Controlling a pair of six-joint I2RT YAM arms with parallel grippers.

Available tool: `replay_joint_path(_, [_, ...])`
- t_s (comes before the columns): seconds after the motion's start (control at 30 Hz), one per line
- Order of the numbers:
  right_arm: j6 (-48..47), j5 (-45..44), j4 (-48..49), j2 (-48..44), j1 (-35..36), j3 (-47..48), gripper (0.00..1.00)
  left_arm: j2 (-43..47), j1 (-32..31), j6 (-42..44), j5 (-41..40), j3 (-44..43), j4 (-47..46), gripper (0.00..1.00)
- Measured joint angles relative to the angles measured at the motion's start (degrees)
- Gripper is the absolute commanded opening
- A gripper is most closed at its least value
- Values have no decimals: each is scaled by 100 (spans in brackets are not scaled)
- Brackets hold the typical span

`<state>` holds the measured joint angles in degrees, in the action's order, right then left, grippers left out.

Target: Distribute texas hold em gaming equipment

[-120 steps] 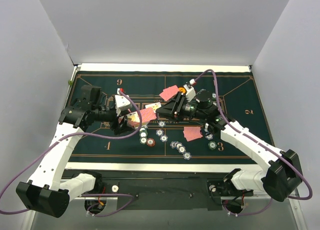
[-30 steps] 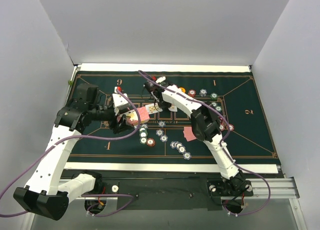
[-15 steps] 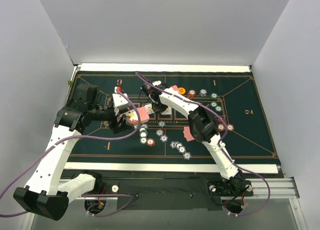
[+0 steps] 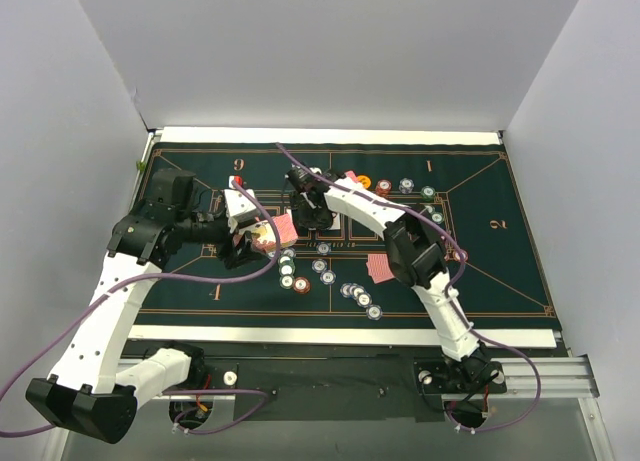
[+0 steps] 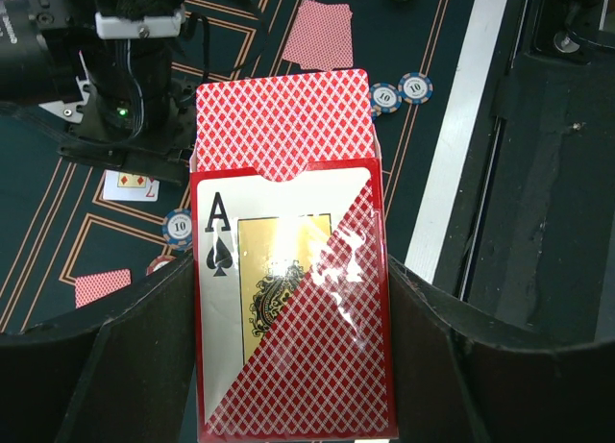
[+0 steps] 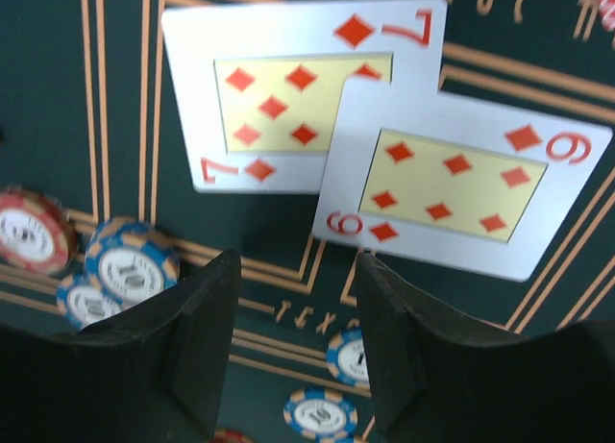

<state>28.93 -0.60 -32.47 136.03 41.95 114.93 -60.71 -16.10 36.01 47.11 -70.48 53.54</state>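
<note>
One deck (image 5: 288, 236) in left hand (image 5: 288, 280); right hand (image 6: 298, 275) half-open.

Soft, even light from above fills the top view, with only faint shadows on the felt mat (image 4: 500, 281). In the left wrist view, white glare sits on the glossy card box (image 5: 288, 260). The right wrist view is soft: the 2 face-up cards (image 6: 423, 184) are slightly blurred, and the right hand (image 6: 296, 280) below them is dark and unfocused.

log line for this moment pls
left gripper: shut on card box | right gripper: open | felt mat: six of diamonds overlaps seven of diamonds, face up
</note>
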Motion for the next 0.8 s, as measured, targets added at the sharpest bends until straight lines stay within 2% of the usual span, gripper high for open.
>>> replay_joint_path(0.13, [74, 407, 83, -553, -70, -518, 58, 9, 0, 26, -2, 0, 7, 42])
replay_joint_path(0.23, [153, 667, 192, -1300, -179, -960, 70, 35, 0, 28, -13, 7, 9, 42])
replay_joint_path(0.4, [474, 1137, 599, -3204, -501, -1690, 80, 57, 0, 44, -22, 33, 9, 42])
replay_joint_path(0.47, [721, 1438, 1014, -4131, -673, -2140, 84, 57, 0, 48, -24, 33, 9, 42])
replay_joint_path(0.6, [1408, 2149, 2033, -5370, -898, -3254, 90, 55, -2, 50, -37, 39, 7, 42])
replay_joint_path(0.7, [2114, 2806, 3047, -5748, -876, -4238, 94, 37, -2, 57, -46, 39, 4, 42])
replay_joint_path(0.8, [2798, 3300, 3777, -5722, -796, -5056, 96, -13, -2, 70, -46, 39, 2, 42])
